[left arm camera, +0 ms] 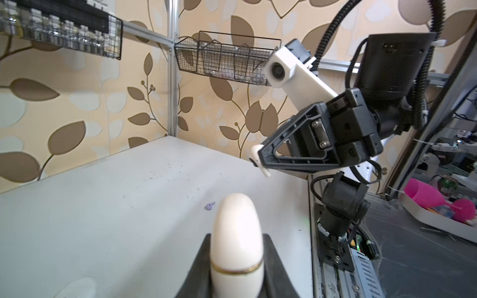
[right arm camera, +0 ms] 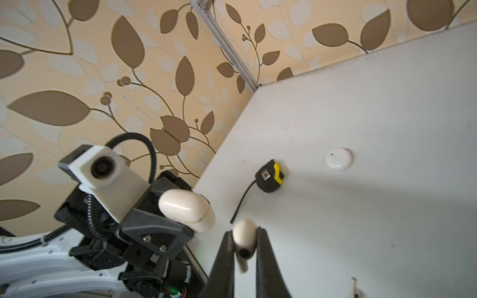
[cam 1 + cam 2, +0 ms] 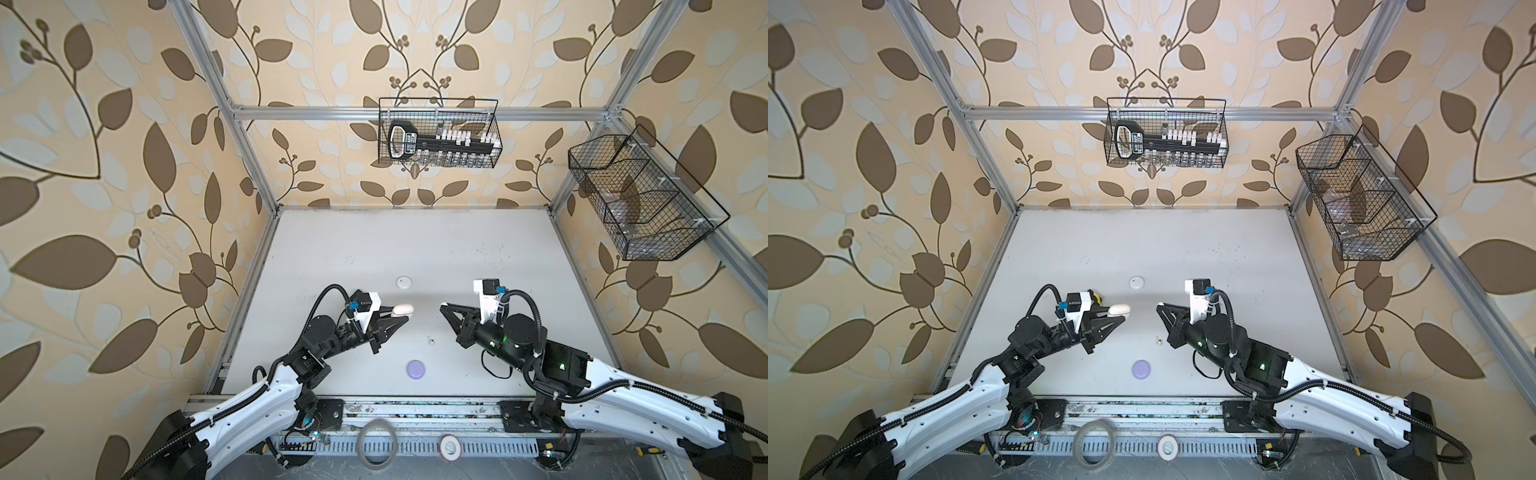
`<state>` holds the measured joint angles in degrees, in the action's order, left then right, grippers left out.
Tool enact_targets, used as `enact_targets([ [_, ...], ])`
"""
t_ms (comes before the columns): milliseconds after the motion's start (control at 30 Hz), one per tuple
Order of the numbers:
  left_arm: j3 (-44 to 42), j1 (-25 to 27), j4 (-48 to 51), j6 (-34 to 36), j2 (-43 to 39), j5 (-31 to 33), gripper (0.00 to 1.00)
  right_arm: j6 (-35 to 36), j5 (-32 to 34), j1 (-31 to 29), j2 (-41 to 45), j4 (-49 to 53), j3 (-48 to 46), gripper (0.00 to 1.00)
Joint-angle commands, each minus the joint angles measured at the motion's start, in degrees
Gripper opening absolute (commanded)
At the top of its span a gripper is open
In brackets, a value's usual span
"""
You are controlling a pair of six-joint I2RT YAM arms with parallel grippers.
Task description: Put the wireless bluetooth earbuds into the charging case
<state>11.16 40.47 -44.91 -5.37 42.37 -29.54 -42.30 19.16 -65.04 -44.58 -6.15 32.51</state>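
My left gripper (image 3: 405, 314) (image 1: 237, 236) is shut on the cream charging case (image 3: 404, 309) (image 3: 1119, 309) (image 1: 237, 232), which has a gold band round it and is held above the table. My right gripper (image 3: 444, 308) (image 2: 244, 231) is shut on a cream earbud (image 2: 244, 238) (image 1: 258, 161), stem hanging between the fingers. The two gripper tips face each other a short gap apart. A white earbud (image 3: 430, 340) (image 3: 1158, 340) lies on the table between the arms. A lavender earbud (image 1: 210, 205) lies further off in the left wrist view.
A white round case (image 3: 403, 283) (image 2: 338, 159) sits behind the grippers, a lavender round case (image 3: 415, 369) near the front. A yellow-black tape measure (image 2: 271, 178) lies by the left arm. Wire baskets (image 3: 438, 133) (image 3: 640, 199) hang on the walls.
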Motion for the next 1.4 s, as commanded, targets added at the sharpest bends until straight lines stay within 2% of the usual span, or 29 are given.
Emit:
enact_targets([
  [0,-2.01,0.9,-9.9,4.58,-0.89,-3.77,0.0,1.64,4.96,-4.77,-3.27,-10.68,0.27,0.07],
  [233,-3.3,1.02,-12.85,3.79,-0.88,-2.79,0.0,7.5,12.07,-13.39,-4.72,-17.36,0.54,0.06],
  [367,-3.52,1.02,-12.55,3.52,-1.71,-1.92,0.0,8.01,12.18,-14.04,-3.28,-16.97,-0.3,0.06],
  [467,-3.04,1.02,-10.93,3.68,-2.44,-2.19,0.0,8.54,10.03,-14.15,-4.82,-16.9,0.25,0.06],
  [533,-2.68,1.03,-8.84,3.96,-3.17,-1.56,0.0,7.72,11.19,-14.07,-5.77,-14.21,0.91,0.07],
  [667,-2.37,1.01,-4.45,3.63,-4.52,4.25,0.0,0.97,11.97,-9.74,-4.77,-3.05,-1.84,0.07],
  [800,-2.09,1.02,-3.39,3.34,-4.52,5.61,0.0,-7.6,2.24,0.26,-2.56,0.85,-11.88,0.07],
  [933,-1.21,1.02,-3.51,3.0,-2.56,4.14,0.0,-10.13,-4.54,6.48,-4.41,2.06,-18.59,0.07],
  [1367,0.05,1.02,-2.57,3.16,-0.18,3.08,0.0,-8.05,-12.18,8.89,-17.76,-2.8,-19.95,0.11],
])
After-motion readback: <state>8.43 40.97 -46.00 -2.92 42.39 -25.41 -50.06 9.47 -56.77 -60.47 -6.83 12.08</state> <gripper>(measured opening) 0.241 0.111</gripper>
